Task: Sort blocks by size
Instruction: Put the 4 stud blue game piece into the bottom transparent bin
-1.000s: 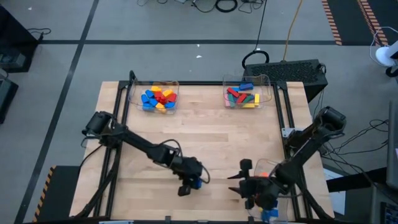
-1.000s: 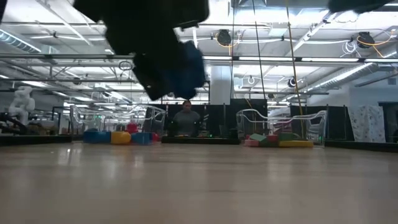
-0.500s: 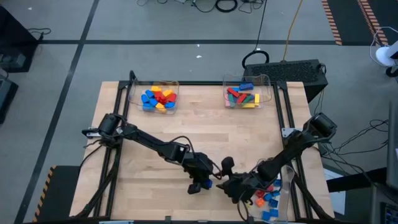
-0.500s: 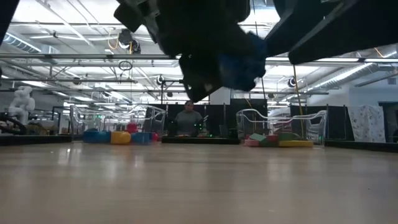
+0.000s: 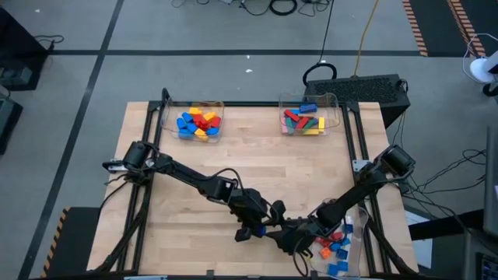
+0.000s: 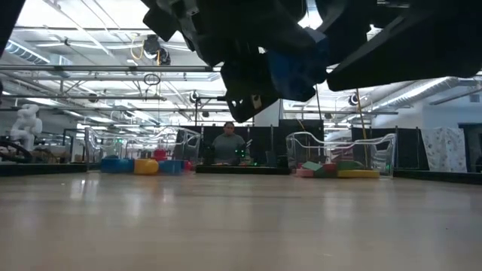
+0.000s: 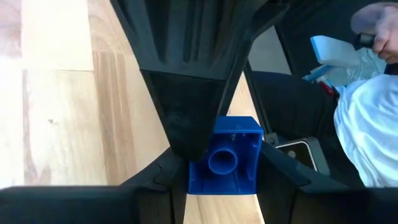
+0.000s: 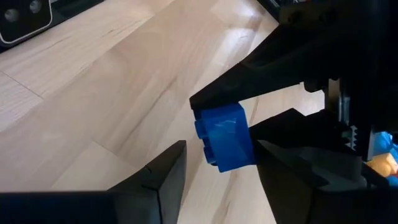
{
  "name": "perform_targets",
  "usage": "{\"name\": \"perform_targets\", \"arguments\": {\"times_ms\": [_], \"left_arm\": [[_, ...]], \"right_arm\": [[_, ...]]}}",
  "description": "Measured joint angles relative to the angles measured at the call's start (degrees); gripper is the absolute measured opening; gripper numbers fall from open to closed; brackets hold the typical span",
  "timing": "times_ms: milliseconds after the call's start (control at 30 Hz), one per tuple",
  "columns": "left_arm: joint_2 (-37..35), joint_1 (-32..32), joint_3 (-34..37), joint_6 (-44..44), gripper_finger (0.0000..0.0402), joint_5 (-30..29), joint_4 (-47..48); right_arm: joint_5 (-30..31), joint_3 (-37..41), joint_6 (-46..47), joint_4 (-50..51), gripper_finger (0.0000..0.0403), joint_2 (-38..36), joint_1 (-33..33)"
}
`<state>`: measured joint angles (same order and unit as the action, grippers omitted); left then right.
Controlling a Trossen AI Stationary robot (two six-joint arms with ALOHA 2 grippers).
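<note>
Your left gripper [image 5: 255, 228] sits near the table's [image 5: 257, 167] front edge, pinching a small blue block [image 7: 225, 155] between its fingers [image 7: 186, 118], lifted clear of the wood. In the low view that block [image 6: 297, 71] hangs well above the tabletop. Your right gripper [image 5: 286, 233] is right up against it from the other side, jaws parted, one finger [image 8: 149, 180] either side of the blue block [image 8: 224, 135]; can't tell if they touch it yet.

Rest of the blocks: short ones heaped in the far-left tray [image 5: 167, 118], mostly blue, red, yellow [image 5: 198, 123]. Longer bars in the far-right tray [image 5: 341, 117], red, green, yellow, blue [image 5: 303, 119]. A loose pile of blue, red and orange blocks [image 5: 334, 241] lies at the front right corner by your right arm.

A person [image 6: 227, 144] sits beyond the table in the low view.
</note>
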<state>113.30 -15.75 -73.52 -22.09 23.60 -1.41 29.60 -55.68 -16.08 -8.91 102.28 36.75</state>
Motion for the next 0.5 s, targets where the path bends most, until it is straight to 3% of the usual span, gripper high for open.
{"name": "perform_targets", "arguments": {"times_ms": [267,500], "left_arm": [[0.0,0.0,0.0,0.1,0.0138,0.7,-0.1],[-0.1,0.5,-0.1,0.6,0.0138,0.1,-1.7]], "right_arm": [[-2.5,0.0,-2.1,-1.1,0.0157,0.0,-1.0],[-2.4,0.0,-5.3,-3.8,0.0196,-0.1,-1.8]]}}
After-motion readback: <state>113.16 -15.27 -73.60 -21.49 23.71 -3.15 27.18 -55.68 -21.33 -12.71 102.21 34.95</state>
